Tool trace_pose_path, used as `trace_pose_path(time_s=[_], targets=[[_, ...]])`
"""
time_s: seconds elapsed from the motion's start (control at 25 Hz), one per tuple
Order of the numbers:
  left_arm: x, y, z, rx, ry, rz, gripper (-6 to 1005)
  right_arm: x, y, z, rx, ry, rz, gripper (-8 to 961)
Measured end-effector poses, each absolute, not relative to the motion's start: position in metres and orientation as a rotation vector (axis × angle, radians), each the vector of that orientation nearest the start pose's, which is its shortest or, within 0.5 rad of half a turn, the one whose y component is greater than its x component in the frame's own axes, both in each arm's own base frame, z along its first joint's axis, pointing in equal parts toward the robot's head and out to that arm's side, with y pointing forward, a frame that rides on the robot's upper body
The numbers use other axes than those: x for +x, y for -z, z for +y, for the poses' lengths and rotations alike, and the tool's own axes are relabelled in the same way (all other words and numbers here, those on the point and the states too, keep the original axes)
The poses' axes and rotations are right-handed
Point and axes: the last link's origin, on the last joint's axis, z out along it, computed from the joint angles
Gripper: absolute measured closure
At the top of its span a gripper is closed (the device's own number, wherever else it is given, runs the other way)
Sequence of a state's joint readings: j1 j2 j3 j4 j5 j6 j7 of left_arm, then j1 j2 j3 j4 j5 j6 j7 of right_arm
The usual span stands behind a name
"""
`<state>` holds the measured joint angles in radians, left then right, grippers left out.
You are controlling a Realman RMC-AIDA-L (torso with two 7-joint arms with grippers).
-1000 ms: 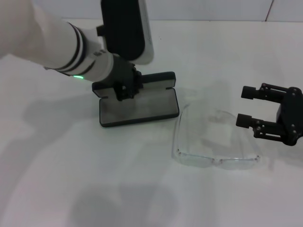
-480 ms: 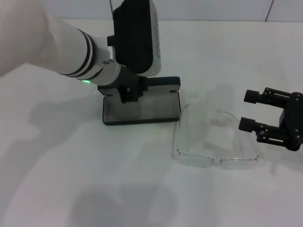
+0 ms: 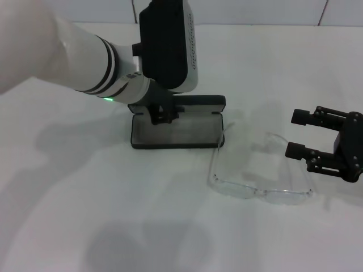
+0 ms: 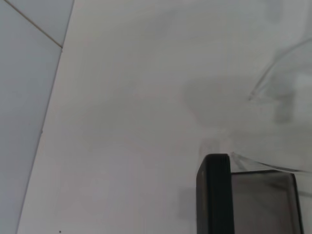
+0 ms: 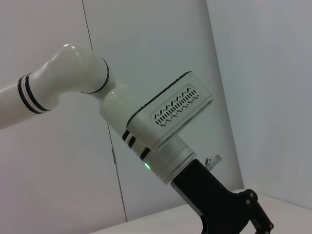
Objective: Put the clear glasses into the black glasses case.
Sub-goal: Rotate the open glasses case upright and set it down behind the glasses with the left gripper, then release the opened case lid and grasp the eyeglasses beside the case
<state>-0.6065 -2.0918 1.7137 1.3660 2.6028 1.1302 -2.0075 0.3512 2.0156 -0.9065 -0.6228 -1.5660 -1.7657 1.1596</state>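
Observation:
The black glasses case point(image 3: 180, 131) lies open on the white table, grey lining up, its lid point(image 3: 198, 103) folded back behind it. My left gripper point(image 3: 161, 115) comes down onto the case's rear left part and is letting go of it. The left wrist view shows a case corner point(image 4: 213, 195) and the lining point(image 4: 263, 200). The clear glasses point(image 3: 262, 193) lie right of the case with arms unfolded, one thin arm point(image 3: 218, 148) touching the case's right end. My right gripper point(image 3: 296, 133) hovers open just right of the glasses, with nothing in it.
My left forearm point(image 3: 68, 54) and its wrist housing point(image 3: 167, 42) hang over the table's rear left. It also fills the right wrist view as the left arm point(image 5: 165, 122) in front of a pale wall. White tabletop point(image 3: 113, 215) stretches in front.
My left gripper has slid to the right, taking the open case with it until its right end meets the glasses' arm. The right gripper has barely moved.

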Motion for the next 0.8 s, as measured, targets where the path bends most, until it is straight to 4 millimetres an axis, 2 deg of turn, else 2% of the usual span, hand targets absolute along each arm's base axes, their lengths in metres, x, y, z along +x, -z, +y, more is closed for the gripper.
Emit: trace_pose_path(time_s=[0.08, 0.28, 0.48, 0.64, 0.76, 0.8], targets=[[-0.127, 0.057, 0.368, -2.663, -0.501, 0.330, 767, 0.265, -0.026, 0.279, -2.658, -1.093, 0.347, 261], [-0.118, 0.054, 0.366, -2.671, -0.417, 0.307, 647, 0.265, -0.026, 0.279, -2.658, -1.091, 0.347, 261], [-0.098, 0.022, 0.357, -2.682, -0.058, 0.242, 647, 0.267, -0.028, 0.279, -2.648, -1.092, 0.351, 261], [-0.092, -0.015, 0.342, -2.655, 0.358, 0.134, 646, 0.271, -0.031, 0.281, -2.613, -1.083, 0.379, 261], [-0.111, -0.034, 0.333, -2.626, 0.613, -0.009, 646, 0.273, -0.036, 0.283, -2.586, -1.085, 0.421, 261], [-0.133, -0.041, 0.324, -2.611, 0.774, -0.073, 646, 0.273, -0.040, 0.285, -2.575, -1.091, 0.443, 261]])
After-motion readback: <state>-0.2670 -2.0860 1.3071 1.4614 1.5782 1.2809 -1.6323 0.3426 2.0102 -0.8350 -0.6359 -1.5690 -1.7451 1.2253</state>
